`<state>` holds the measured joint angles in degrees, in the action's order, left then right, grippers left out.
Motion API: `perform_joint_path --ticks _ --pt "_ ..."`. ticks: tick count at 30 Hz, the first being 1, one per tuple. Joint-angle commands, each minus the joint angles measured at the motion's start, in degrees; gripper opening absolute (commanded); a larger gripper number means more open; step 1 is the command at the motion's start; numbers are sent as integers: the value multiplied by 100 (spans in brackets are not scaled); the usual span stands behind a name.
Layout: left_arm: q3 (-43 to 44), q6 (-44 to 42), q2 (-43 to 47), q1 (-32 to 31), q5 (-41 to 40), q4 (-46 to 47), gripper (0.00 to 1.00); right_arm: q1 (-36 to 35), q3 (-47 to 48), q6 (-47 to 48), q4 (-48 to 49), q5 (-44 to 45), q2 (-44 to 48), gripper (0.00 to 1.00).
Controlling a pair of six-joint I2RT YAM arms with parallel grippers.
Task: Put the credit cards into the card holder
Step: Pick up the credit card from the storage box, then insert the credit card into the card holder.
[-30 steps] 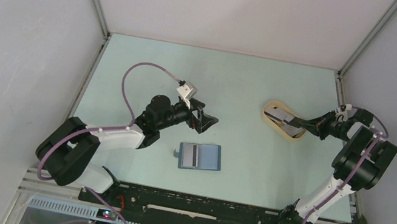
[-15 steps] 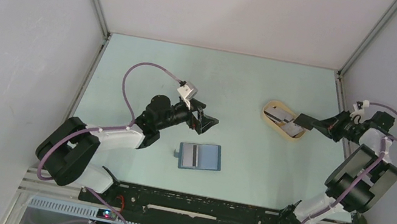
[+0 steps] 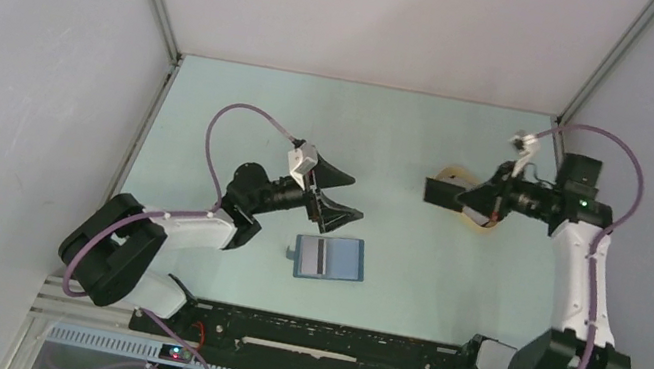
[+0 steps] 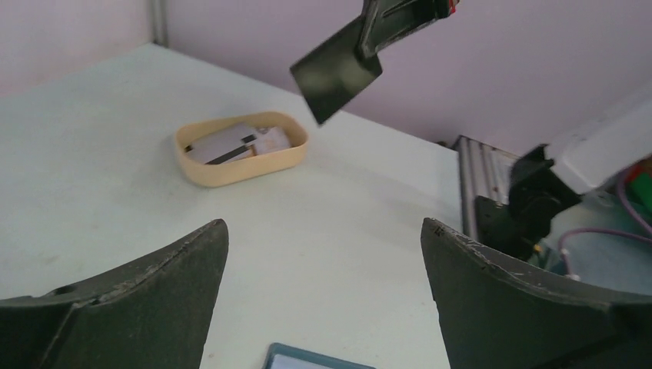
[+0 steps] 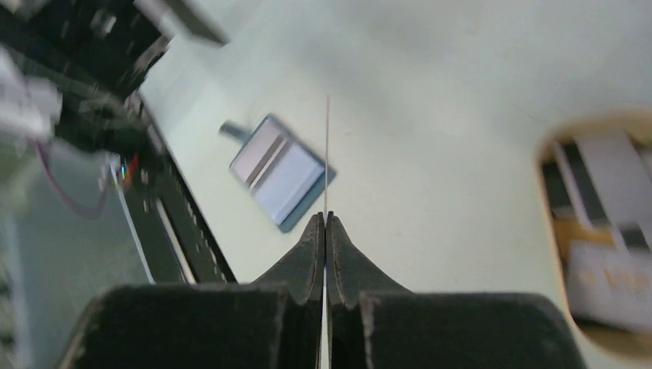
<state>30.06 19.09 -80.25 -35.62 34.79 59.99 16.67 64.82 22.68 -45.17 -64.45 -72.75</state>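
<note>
Credit card [image 3: 443, 193] in right claw [image 3: 469, 198]

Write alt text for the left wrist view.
A dark card, pinched by the right gripper, hangs in the air above a beige tray that holds more cards on a pale table. The left gripper frames the foreground, jaws wide open, and the blue holder just shows at the bottom edge.

Bright, even diffuse light; faint shadows; right wrist view blurred, card tray [image 5: 281, 173] smeared.
</note>
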Motion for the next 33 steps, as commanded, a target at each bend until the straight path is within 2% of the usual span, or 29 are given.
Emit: perform_joint_path --ticks 1,4,7,11,14,18,22,25,27,31,33 --pt "-159 636 1 128 855 1196 100 -1238 23 2237 -970 -20 494 0" --pt "-294 791 54 283 1198 1528 100 -2165 65 2921 -1374 370 396 0" --pt "-271 856 -11 361 1451 1517 99 -2592 74 3423 -1765 489 101 0" --pt "118 1639 -611 346 1996 1859 95 -3101 115 3594 -1956 622 -220 0" --pt "376 2143 -933 280 2283 2079 89 -3385 195 3577 -1996 764 -469 0" --pt "477 2032 -1075 83 2388 1962 83 -3589 427 3641 -2310 766 -746 0" --pt "502 1928 -1135 -5 2449 1844 81 -3521 497 3614 -2370 688 -751 0" --pt "561 1698 -1114 -41 2323 1359 79 -3377 528 3520 -2368 578 -692 0" --pt "627 1295 -1042 -97 2206 675 78 -3214 564 3502 -2424 467 -673 0" --pt "1007 -23 -827 -409 1725 -1437 79 -2970 578 3503 -2513 131 -639 0" --pt "1244 -505 -825 -572 1529 -2208 78 -2918 576 3485 -2518 83 -633 0"
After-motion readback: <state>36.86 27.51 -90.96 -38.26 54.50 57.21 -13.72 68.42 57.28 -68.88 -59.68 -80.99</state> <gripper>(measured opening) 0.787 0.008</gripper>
